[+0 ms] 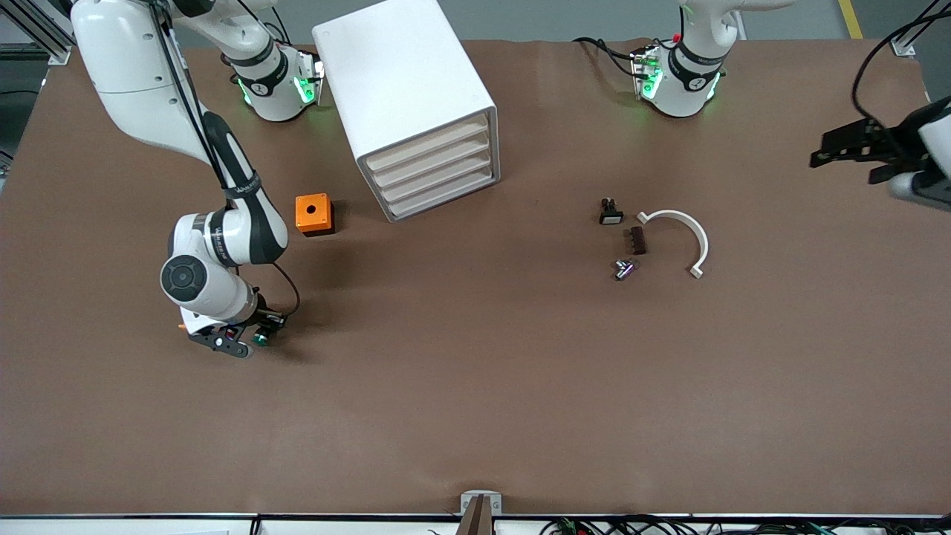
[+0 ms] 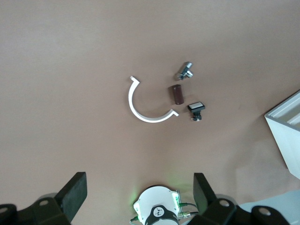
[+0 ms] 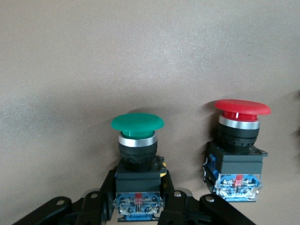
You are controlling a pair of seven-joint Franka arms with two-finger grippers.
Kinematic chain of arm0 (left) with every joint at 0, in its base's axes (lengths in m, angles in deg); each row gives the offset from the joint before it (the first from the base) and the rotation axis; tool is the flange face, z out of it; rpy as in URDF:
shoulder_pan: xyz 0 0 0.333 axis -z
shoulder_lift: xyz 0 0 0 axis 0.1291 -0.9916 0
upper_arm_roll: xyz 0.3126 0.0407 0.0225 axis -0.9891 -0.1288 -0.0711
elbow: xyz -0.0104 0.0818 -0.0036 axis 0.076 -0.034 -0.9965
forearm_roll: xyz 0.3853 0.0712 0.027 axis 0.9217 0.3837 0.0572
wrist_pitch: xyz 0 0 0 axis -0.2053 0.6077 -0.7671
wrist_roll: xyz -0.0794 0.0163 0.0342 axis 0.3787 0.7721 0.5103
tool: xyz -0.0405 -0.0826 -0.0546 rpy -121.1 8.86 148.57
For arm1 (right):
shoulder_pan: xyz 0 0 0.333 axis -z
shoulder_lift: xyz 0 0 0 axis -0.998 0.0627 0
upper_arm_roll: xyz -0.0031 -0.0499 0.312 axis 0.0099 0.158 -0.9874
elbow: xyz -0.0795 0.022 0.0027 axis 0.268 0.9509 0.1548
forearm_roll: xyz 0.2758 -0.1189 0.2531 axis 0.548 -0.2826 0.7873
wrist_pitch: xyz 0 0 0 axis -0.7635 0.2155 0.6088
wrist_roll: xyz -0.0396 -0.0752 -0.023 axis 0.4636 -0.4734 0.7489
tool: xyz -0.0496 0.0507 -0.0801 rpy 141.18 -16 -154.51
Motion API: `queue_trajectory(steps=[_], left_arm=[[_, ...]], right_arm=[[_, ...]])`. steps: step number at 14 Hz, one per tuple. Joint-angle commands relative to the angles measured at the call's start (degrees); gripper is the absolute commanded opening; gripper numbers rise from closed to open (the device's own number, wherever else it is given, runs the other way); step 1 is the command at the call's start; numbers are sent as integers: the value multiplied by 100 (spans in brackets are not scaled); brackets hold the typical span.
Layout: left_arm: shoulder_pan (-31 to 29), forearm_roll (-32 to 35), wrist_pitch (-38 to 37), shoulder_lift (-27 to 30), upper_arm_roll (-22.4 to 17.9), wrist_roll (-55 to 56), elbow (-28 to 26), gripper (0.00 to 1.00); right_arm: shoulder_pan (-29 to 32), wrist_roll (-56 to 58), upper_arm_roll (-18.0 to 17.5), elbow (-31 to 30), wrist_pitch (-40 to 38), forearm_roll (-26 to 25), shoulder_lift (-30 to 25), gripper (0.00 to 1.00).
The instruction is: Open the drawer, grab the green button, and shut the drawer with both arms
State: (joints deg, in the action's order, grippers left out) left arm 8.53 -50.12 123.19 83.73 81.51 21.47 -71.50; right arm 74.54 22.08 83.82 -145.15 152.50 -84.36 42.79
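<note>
Here, from the front view, the right gripper [image 1: 249,343] sits low over the brown desk [image 1: 475,386] near the right arm's end, its jaws pinched on the green-capped button [image 1: 261,339]. The left gripper [image 1: 843,152] hangs in the air at the left arm's end of the desk, that arm moving, its jaws spread wide and empty. The boxy white cabinet [image 1: 409,82] stands between the two bases, and each drawer [image 1: 435,158] of its four sits pushed in flush. A small orange box [image 1: 313,214] with a round hole rests beside it, toward the right arm's end. Nearer the left arm lie a curved white plastic clip [image 1: 687,234], a small brown block [image 1: 636,240], a shiny metal fitting [image 1: 623,268] and a black switch part [image 1: 611,213], close together.

In the left wrist view, the two dark fingers [image 2: 73,194] stand far apart, nothing between them, above the matte desk where the white clip and small parts lie.

In the right wrist view, the jaws clamp the blue-black body of the button, its smooth domed green cap above a silver ring. A red-capped button [image 3: 239,145] of the same build stands just beside it, free of the jaws.
</note>
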Motion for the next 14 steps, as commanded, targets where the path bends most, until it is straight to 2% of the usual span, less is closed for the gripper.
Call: queue_trajectory(steps=[1, 3, 6, 10, 11, 12, 13, 14], left_arm=[[82, -9, 593, 123, -86, 24, -428, 100], [100, -9, 1120, 53, -25, 478, -622, 100], [100, 0, 1605, -79, 309, 1463, -684, 100], [100, 61, 1633, 35, 459, 2088, -623, 100], [100, 357, 1563, 157, 494, 2177, -631, 100], [91, 499, 1380, 228, 590, 2230, -623, 100], [91, 510, 1291, 272, 617, 2257, -605, 100], [91, 518, 1281, 342, 626, 2257, -570, 100]], right_arm=[[26, -19, -55, 73, -14, -56, 33, 0], [9, -37, -63, 73, -22, -56, 33, 0], [8, -37, -72, 90, -31, -56, 24, 0], [8, -37, -72, 90, -40, -56, 24, 0], [8, -37, -72, 90, -40, -56, 24, 0], [8, 16, -72, 99, -83, -56, 7, 12], [8, 16, -81, 99, -84, -56, -11, 78], [0, -27, -90, 108, -93, -56, -81, 100]])
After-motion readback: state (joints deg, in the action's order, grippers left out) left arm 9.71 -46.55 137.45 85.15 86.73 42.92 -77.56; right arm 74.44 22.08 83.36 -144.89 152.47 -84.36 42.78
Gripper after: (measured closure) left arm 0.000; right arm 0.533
